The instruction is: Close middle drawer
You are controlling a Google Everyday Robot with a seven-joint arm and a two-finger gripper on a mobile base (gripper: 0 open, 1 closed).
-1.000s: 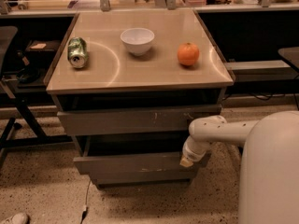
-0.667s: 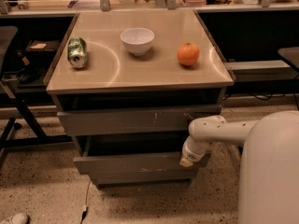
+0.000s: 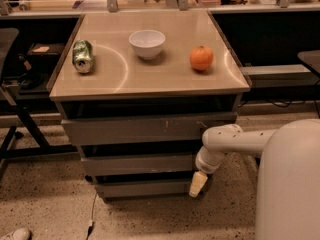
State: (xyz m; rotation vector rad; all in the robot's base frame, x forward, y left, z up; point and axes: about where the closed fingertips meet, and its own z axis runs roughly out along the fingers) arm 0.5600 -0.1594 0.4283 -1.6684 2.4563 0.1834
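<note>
The grey cabinet shows three grey drawer fronts stacked under its tan top. The middle drawer is a wide plain grey front with a dark gap above it. It stands close to in line with the scratched top front and the narrower bottom front. My gripper hangs from the white arm that reaches in from the right. It sits at the cabinet's lower right corner, just below the right end of the middle drawer's front.
On the cabinet top are a green can on its side, a white bowl and an orange. A chair frame stands at the left. My white body fills the lower right. A cable lies on the speckled floor.
The middle drawer was pulled well out, with its front low and forward. It has slid back into the cabinet. My gripper has stayed about where it was at the cabinet's right side.
</note>
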